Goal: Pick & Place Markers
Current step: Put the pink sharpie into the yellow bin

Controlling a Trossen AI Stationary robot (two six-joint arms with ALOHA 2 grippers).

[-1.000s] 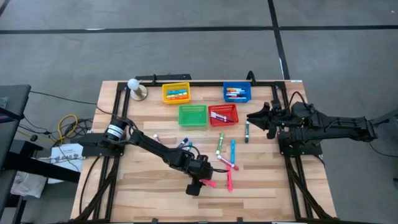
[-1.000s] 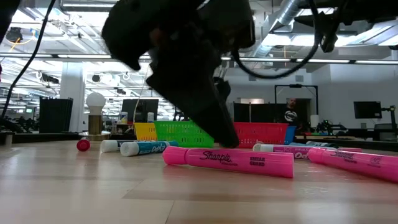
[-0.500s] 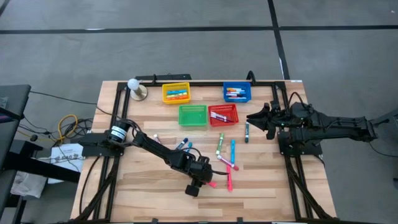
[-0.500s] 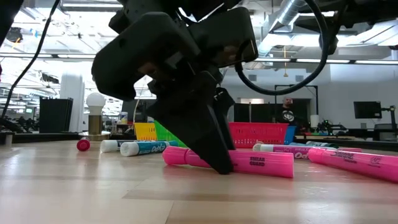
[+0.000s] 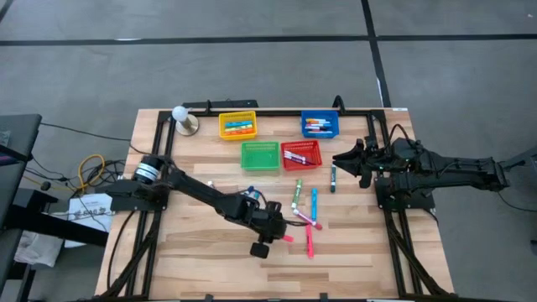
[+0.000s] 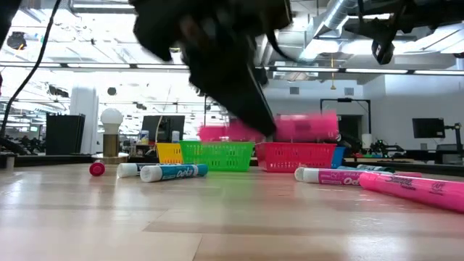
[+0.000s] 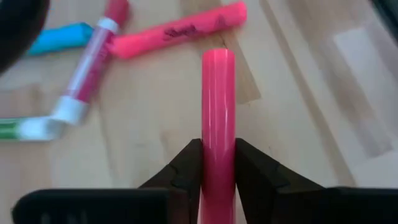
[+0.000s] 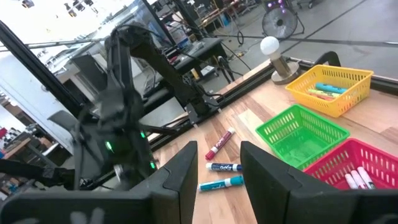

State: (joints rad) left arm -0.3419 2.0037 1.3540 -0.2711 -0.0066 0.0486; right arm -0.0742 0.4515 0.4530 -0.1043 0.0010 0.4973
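My left gripper (image 5: pixel 279 234) hangs over the table's middle, shut on a pink marker (image 6: pixel 301 127) that is off the wood. More markers lie loose on the table: a pink one (image 5: pixel 310 242), a blue one (image 5: pixel 314 201), a green one (image 5: pixel 296 195) and a dark one (image 5: pixel 333 176). Others lie in the yellow basket (image 5: pixel 237 125), blue basket (image 5: pixel 320 124) and red basket (image 5: pixel 301 154). My right gripper (image 8: pixel 217 165) waits open at the right edge with nothing between its fingers. My left gripper pinches the pink marker's barrel (image 7: pixel 217 134) near its middle between its two fingers (image 7: pixel 188 163). The fingers come slanting down from above. The marker sticks out to both sides of the fingers in the low view, about level and lifted clear of the table.
The green basket (image 5: pixel 260 155) stands next to the red one at mid-table. A white bulb on a stand (image 5: pixel 181 115) sits at the far left corner. A black frame (image 5: pixel 277 110) borders the table. Bare wood lies along the near edge.
My left gripper has shut on the pink marker that lay flat on the table, then risen and drawn slightly toward the far edge. The marker has come up level, clear of the wood. The other markers have stayed in place.
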